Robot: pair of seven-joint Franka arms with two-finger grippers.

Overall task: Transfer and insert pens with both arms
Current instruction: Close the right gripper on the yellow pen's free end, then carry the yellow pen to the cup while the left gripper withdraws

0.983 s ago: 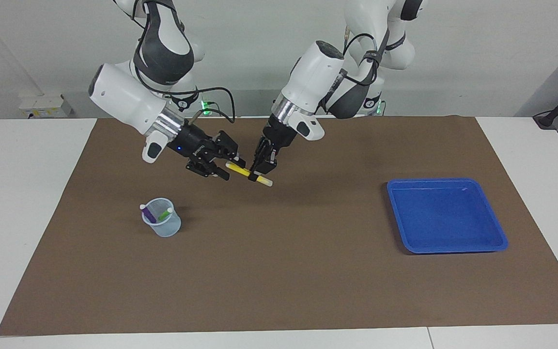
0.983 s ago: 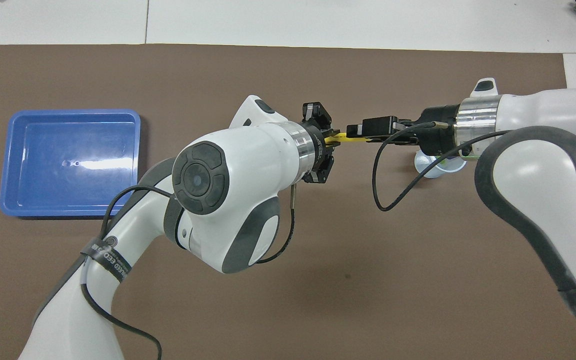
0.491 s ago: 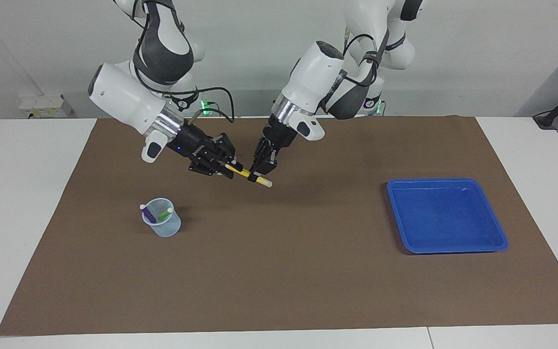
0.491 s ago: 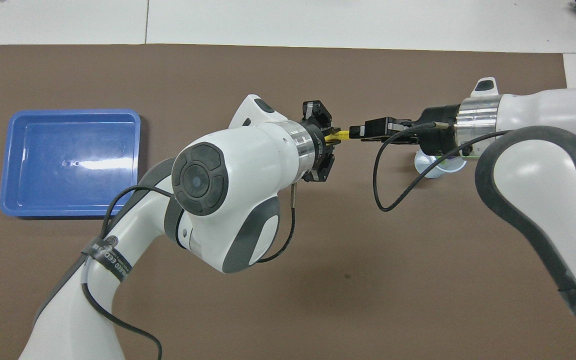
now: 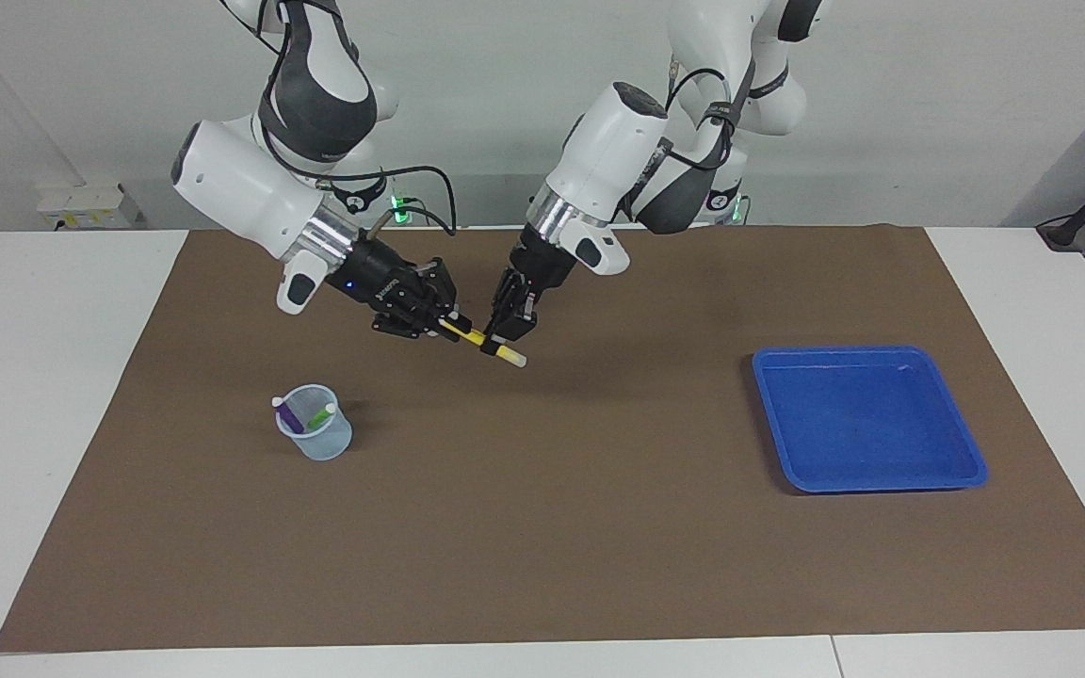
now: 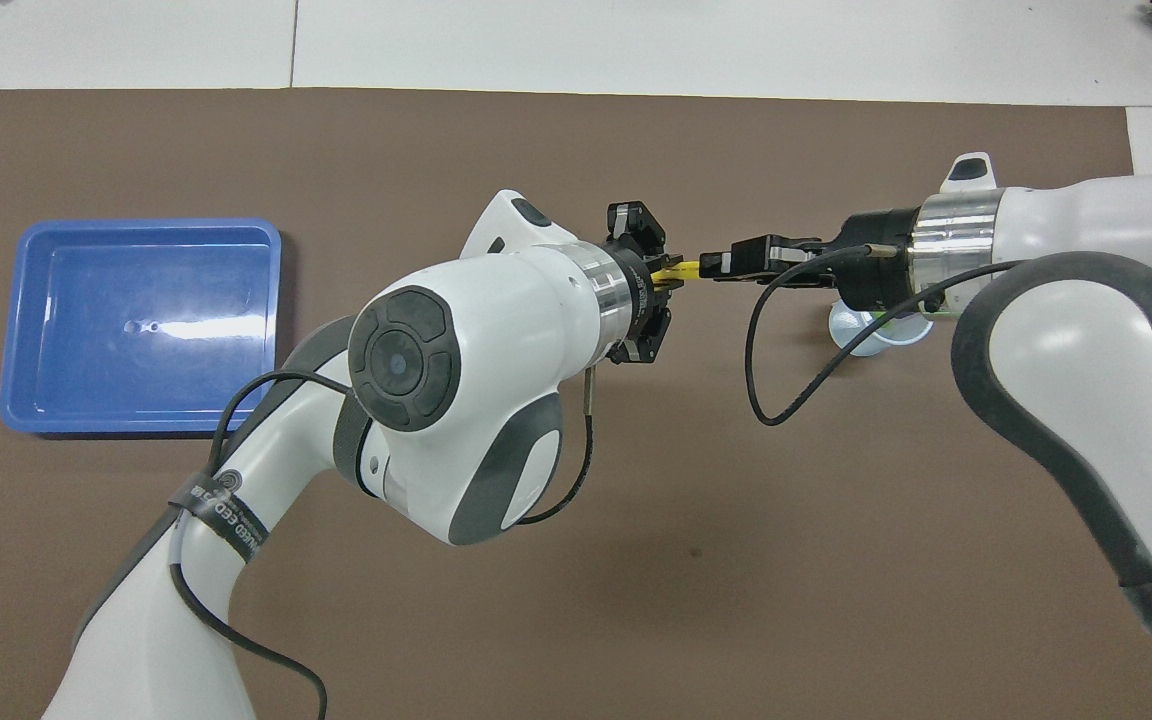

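The yellow pen hangs in the air over the brown mat, its pale end pointing away from the robots. It also shows in the overhead view. My left gripper is shut on its middle. My right gripper is shut on its yellow end. The two grippers nearly touch in the overhead view, the left one and the right one. The purple pen and the green pen stand tilted in a clear cup.
The cup stands on the brown mat toward the right arm's end; my right arm hides part of it from above. A blue tray with nothing in it lies toward the left arm's end.
My right gripper moved in along the yellow pen and shut on its yellow end. My left gripper kept its hold and barely moved.
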